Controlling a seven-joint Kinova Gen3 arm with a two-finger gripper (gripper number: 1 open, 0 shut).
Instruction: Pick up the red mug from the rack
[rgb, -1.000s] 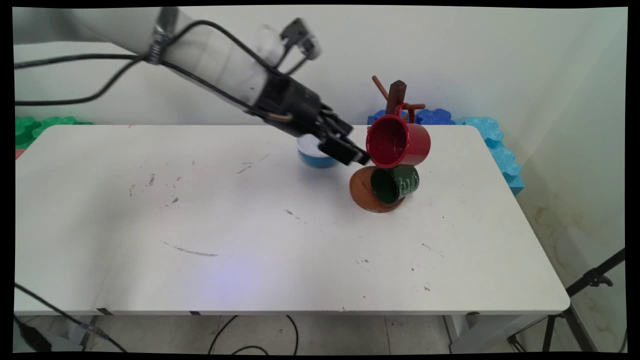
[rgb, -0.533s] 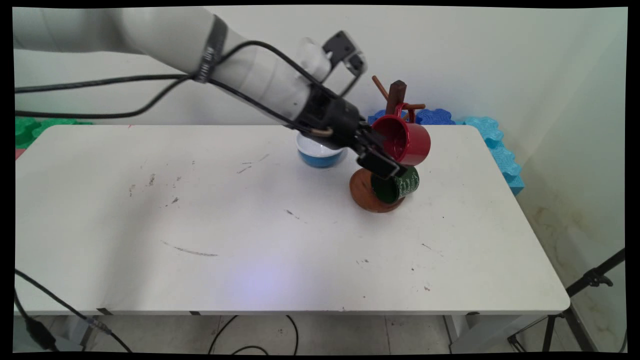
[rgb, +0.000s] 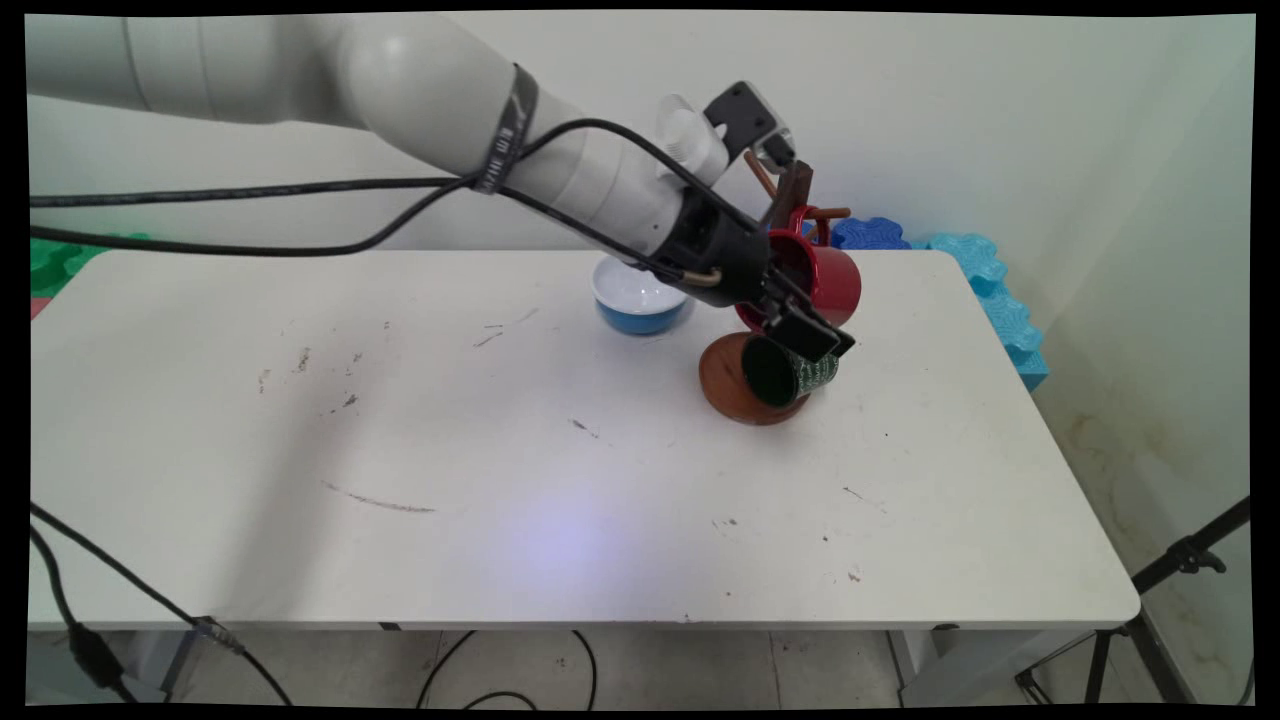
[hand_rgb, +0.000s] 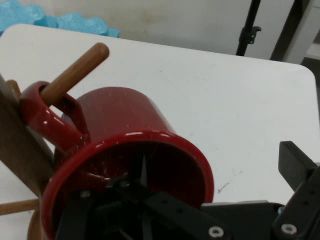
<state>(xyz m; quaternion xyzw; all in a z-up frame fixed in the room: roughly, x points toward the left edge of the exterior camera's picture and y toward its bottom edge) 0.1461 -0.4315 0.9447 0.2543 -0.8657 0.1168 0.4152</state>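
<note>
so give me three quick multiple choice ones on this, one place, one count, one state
1. Where is the red mug?
A. hung by its handle on a peg of the wooden rack
B. upright on the table
C. on the floor

2. How many mugs are on the rack?
A. one
B. two
C. four

3. How do the jaws stand?
A. shut in the air, far from everything
B. open astride the red mug's rim
C. clamped on the rack's base

Answers:
1. A, the hand view shows the peg passing through the handle.
2. B, the red mug, with the green mug below it.
3. B, one is inside the mug and the other outside its wall.
</note>
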